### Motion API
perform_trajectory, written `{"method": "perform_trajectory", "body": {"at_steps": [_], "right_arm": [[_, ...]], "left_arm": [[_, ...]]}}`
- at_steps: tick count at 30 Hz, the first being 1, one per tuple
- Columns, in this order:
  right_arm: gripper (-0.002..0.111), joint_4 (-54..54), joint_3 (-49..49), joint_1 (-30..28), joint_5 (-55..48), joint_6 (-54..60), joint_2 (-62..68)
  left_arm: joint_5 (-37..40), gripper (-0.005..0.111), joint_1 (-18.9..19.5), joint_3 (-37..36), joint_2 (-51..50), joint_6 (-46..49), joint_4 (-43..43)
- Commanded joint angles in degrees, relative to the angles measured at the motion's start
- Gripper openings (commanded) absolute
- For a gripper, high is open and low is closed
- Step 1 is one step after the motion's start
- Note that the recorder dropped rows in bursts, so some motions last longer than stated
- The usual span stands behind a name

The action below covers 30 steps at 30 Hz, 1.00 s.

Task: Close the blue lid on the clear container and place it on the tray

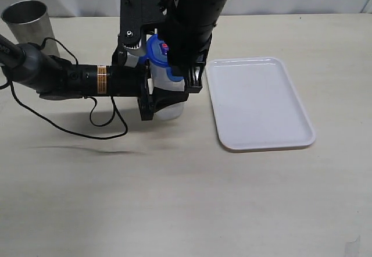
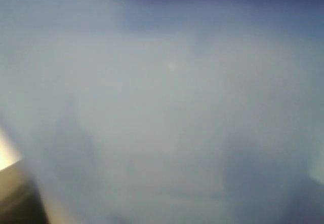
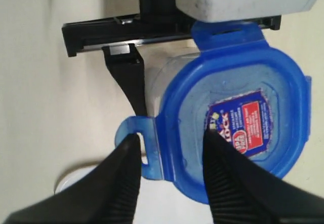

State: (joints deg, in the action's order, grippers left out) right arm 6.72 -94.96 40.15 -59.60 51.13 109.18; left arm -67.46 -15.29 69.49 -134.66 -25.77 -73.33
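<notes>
— Steel on the far left: a grey steel cup stands at the back of the pale counter, apart from the work. What is beside it?

— The left arm lies low across the counter, and the left hand is closed around the body of the clear container. The container is held tilted just off the counter near the middle. I judge the grip is there to steady it while the lid is worked from above. The left wrist view is only a pale blue-grey blur, probably because the container sits right against that camera.

— And the lid?

— The blue lid lies on the container's mouth, sticker side up. The right hand reaches down from above. One finger is outside a snap tab and the other is over the lid's top. The jaws stand apart with the tab between them. Whether they pinch it or merely rest there, I cannot tell. That placing would suit pressing a tab down. Whether any tab is locked is unclear.

— Where must the container go?

— To the right. The white tray lies flat just beside the container, with nothing on it. The container is not yet on the tray.
</notes>
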Motion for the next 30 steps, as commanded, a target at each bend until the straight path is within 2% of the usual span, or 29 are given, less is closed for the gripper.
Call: {"method": "perform_trajectory", "body": {"at_steps": [1, 17, 30], "right_arm": [[0.038, 0.2, 2.4, 0.0, 1.5, 1.6, 1.0], [0.038, 5.1, 15.7, 0.0, 18.8, 6.3, 1.0], [0.038, 5.1, 16.7, 0.0, 20.8, 5.3, 4.5]], "left_arm": [[-2.5, 0.0, 0.0, 0.0, 0.5, -0.2, 1.0], [-2.5, 0.0, 0.0, 0.0, 0.5, -0.2, 1.0], [-2.5, 0.0, 0.0, 0.0, 0.5, -0.2, 0.8]]}}
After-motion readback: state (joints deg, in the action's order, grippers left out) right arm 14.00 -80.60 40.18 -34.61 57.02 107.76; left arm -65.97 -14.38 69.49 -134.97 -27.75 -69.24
